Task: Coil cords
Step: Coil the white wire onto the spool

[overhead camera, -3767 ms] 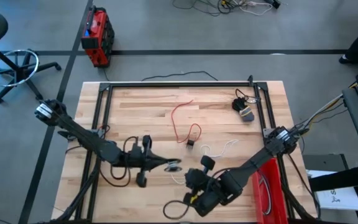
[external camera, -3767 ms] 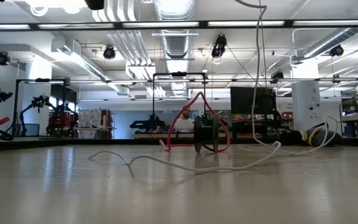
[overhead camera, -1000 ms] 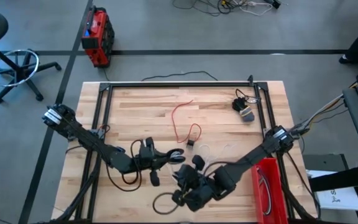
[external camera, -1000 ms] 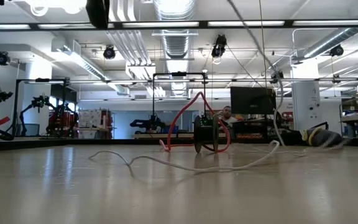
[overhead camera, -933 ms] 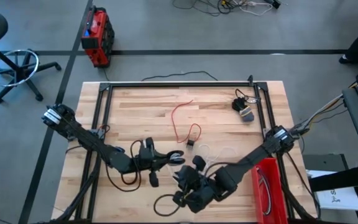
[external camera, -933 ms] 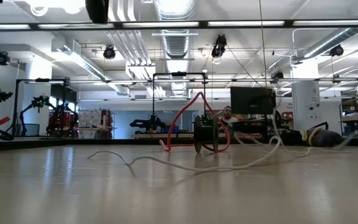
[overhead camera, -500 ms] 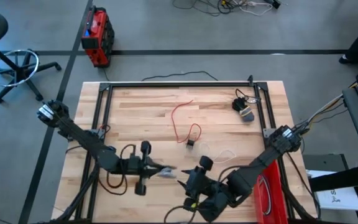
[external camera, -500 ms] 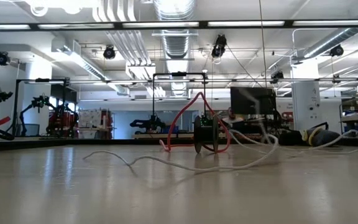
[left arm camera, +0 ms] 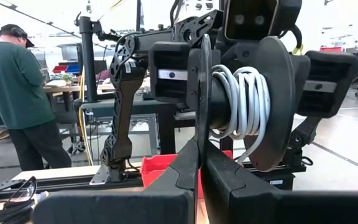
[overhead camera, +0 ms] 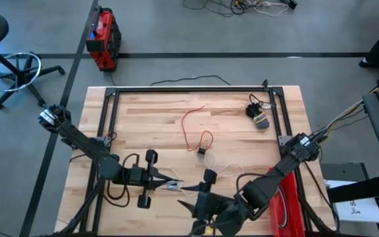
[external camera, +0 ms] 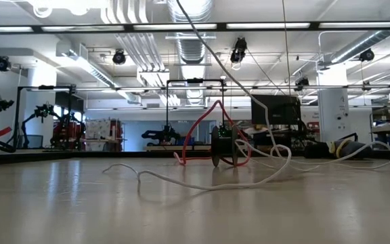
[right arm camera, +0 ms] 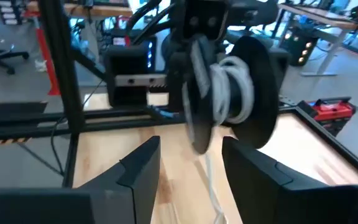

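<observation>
Risk, left fingers [left arm camera: 180, 175]: they are closed on the thin edge of one spool [left arm camera: 241, 102] flange, up in the air above the desk [overhead camera: 143, 112], toward its front. So narrow a pinch could probably let the spool twist or slip out if the cord pulls sideways.
Risk, white cord [external camera: 208, 184]: a few turns sit on the spool's hub, and the rest trails loose across the middle of the desk in wavy loops. The slack may snag on the red cord's small dark spool, which lies just beside it, or the wound turns may spring off over a flange if tension drops.
Risk, right fingers [right arm camera: 143, 163]: spread apart and holding nothing, facing the spool close by. A misjudged approach could knock it or catch the strand hanging from the hub.
Spool: dark, hard, matte; two flat round flanges on a narrow hub.
White cord, make: thin, round, smooth-jacketed and springy; it holds its curves rather than lying flat.
Desk: pale wood strips, smooth, offering little grip to a sliding cable.
Red cord [overhead camera: 191, 126]: thin, stiff enough to arch up off the wood in the low view, and it ends at a small dark spool; it is uncoiled mid-desk.
Black cord [overhead camera: 258, 112]: a small tight bundle at the far right corner, well apart from the arms.
</observation>
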